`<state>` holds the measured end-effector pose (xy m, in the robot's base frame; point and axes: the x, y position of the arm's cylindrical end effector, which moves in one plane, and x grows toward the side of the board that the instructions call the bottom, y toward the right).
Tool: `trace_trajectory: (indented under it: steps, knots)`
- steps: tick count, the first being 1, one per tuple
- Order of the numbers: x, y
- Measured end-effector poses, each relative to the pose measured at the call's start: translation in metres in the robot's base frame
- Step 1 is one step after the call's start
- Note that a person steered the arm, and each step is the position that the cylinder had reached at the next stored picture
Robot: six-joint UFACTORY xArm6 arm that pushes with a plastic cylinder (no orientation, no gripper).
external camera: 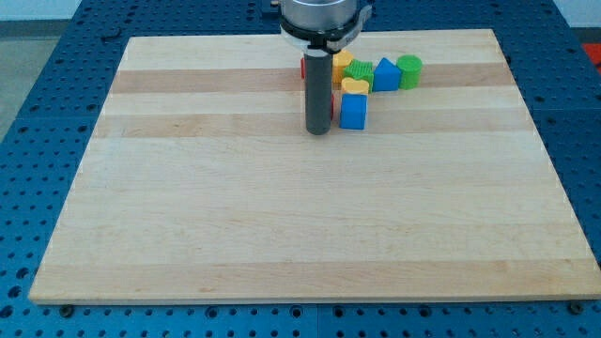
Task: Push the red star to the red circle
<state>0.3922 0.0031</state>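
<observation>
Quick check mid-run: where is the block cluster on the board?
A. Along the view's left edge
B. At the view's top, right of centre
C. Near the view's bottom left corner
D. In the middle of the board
B: the blue cube, blue triangle block and green blocks sit bunched near the board's top edge, just to the view's right of my tip.

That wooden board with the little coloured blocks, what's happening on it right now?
My arm is pushing blocks around the wooden board with a dark rod. My tip sits just to the view's left of the blue cube, in a cluster near the view's top. A yellow block, a blue block and two green blocks lie there too. Only slivers of red show behind the rod.
</observation>
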Motion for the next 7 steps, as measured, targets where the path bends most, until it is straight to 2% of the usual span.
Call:
trace_trajectory:
  steps: [1, 3, 5, 7]
  knots:
    - [-0.006, -0.009]
    - [-0.024, -0.061]
    - [-0.097, -0.098]
    - [-0.166, -0.094]
